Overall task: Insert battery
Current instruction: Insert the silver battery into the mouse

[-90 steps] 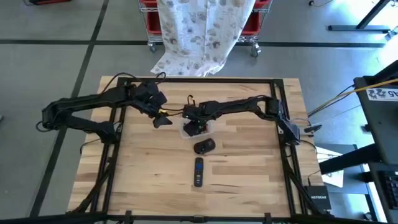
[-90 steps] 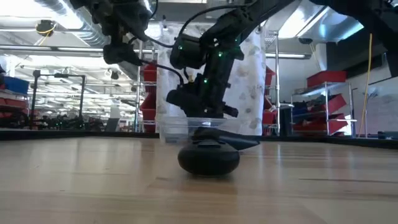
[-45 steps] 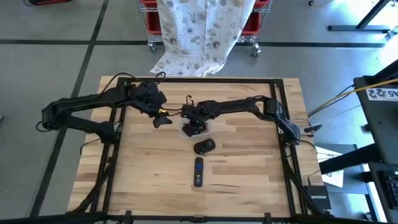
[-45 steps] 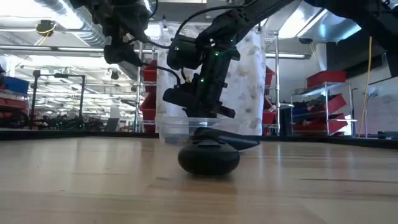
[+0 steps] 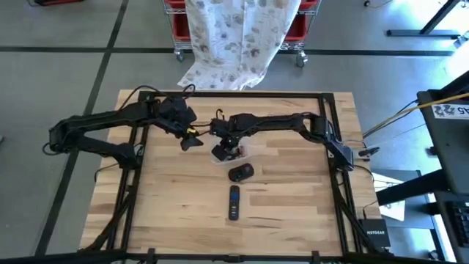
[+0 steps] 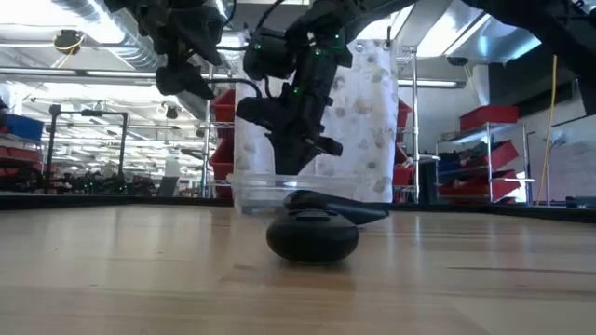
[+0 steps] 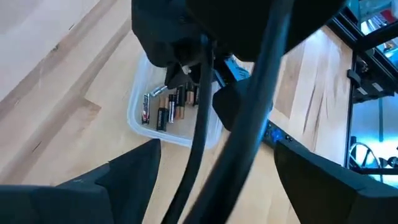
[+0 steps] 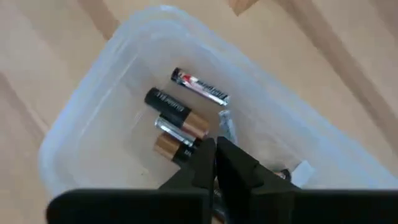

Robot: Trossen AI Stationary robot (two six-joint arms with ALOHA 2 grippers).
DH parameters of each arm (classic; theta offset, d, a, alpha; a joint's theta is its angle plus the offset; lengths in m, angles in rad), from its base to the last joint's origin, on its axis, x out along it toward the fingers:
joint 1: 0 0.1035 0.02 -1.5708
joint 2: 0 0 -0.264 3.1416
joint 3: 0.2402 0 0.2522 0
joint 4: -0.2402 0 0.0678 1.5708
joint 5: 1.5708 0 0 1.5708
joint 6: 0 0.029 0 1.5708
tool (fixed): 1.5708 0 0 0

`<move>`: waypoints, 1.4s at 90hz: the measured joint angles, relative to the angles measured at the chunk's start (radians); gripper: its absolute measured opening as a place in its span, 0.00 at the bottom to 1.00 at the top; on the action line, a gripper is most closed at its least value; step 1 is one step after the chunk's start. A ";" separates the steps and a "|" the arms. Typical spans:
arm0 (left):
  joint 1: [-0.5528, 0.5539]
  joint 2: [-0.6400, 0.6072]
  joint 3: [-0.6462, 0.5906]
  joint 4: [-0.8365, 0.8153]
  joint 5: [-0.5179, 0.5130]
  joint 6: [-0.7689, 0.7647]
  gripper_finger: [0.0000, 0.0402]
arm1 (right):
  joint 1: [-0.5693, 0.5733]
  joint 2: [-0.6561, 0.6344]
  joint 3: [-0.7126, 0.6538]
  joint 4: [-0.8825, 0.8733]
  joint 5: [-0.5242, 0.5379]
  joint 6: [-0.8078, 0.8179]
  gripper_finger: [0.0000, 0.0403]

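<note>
Table (image 5: 293, 191) first: your right gripper (image 5: 229, 144) hangs over the clear tub (image 8: 81, 130) of batteries (image 8: 176, 112); the remote (image 5: 234, 203) and a black computer mouse lie nearer you, the mouse close to the tub. You look to be at the pick-a-battery step. Your right wrist view shows the fingers pinched together with nothing clearly between them, which the overhead hides. Your left gripper (image 5: 192, 141) waits beside the tub, and I cannot tell its opening. Next, you need a confirmed grasp before carrying to the remote.

The right claw (image 5: 227, 147) hangs over the tub (image 5: 219, 155), blocking it from above; bare counter (image 5: 293, 198) lies open around the remote (image 5: 234, 203).
</note>
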 joint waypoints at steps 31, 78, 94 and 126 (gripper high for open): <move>0.000 -0.012 0.000 -0.007 0.017 0.003 0.74 | 0.000 -0.001 -0.049 0.000 0.089 0.034 0.32; 0.000 -0.012 0.000 -0.008 0.071 -0.024 0.74 | -0.006 -0.002 -0.175 0.235 0.181 -0.004 0.35; 0.000 -0.012 0.000 -0.008 0.071 -0.025 0.74 | -0.006 -0.010 -0.214 0.255 0.166 -0.020 0.32; 0.000 -0.011 0.000 -0.007 0.053 -0.029 0.74 | 0.010 0.006 -0.220 0.241 0.176 -0.076 0.04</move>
